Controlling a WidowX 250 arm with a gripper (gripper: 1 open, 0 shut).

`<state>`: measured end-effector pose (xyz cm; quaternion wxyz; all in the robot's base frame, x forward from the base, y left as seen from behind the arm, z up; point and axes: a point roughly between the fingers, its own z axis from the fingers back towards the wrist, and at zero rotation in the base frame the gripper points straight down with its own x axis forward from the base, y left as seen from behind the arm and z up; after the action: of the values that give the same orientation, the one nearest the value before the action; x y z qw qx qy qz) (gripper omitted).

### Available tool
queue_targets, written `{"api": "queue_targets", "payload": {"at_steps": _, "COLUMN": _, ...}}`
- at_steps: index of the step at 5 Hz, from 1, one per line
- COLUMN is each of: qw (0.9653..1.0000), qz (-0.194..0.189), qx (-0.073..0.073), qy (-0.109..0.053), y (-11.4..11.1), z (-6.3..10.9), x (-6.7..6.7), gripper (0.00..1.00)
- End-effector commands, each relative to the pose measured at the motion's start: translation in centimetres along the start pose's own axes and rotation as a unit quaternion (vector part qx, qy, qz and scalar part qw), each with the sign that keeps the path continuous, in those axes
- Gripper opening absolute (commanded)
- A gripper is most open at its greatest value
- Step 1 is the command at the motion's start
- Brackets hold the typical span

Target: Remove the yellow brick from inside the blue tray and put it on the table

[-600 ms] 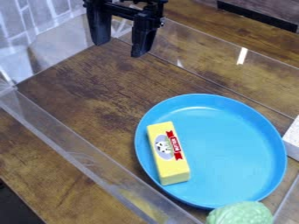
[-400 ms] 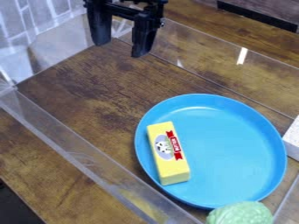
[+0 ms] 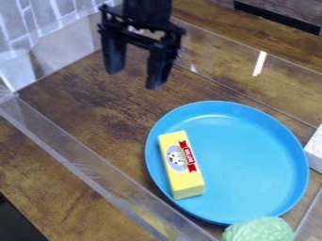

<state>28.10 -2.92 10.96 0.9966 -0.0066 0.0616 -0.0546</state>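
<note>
**Yellow brick waits in the tray while my tool comes in wide open**

Yellow brick (image 3: 180,165) lies flat inside the blue tray (image 3: 258,141), close to the tray's rim on the side nearest my tool, its red-and-white label facing up. It sits below and to the right of my tool (image 3: 135,68) in the camera view, well apart from it, with a stretch of bare tabletop (image 3: 88,118) between us. My tool hangs above that tabletop with its two dark fingers spread wide and nothing between them; it points downward.

I judge the step in hand to be the approach. To do it well, I should bring the tool over the middle of the brick first and only then descend, so the fingers clear the raised rim instead of catching it. The brick is long and narrow, so I want my fingers to straddle its short width, one on each long side, which may call for turning the wrist to match its slant. Closing near the middle should keep it level when I lift.

A bumpy green lump (image 3: 258,231) sits beyond the tray's far edge from me, near the clear acrylic wall (image 3: 75,160); I should set the brick down on open wood away from both.
</note>
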Motion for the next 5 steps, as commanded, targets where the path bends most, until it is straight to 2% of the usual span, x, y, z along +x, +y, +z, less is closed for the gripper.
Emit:
{"api": "queue_targets", "payload": {"at_steps": 1, "qw": 0.9983, "qz": -0.054, "qx": 0.006, "qy": -0.023, "y": -2.8, "z": 0.7, "x": -1.0, "gripper": 1.0}}
{"api": "queue_targets", "payload": {"at_steps": 2, "qw": 0.9946, "qz": -0.099, "qx": 0.014, "qy": -0.03, "y": -5.6, "z": 0.1, "x": -1.9, "gripper": 1.0}}
{"api": "queue_targets", "payload": {"at_steps": 3, "qw": 0.9894, "qz": -0.141, "qx": 0.019, "qy": -0.028, "y": -7.7, "z": -0.7, "x": -1.5, "gripper": 1.0}}
{"api": "queue_targets", "payload": {"at_steps": 5, "qw": 0.9736, "qz": -0.226, "qx": 0.028, "qy": -0.013, "y": -9.7, "z": -2.4, "x": -0.6, "gripper": 1.0}}
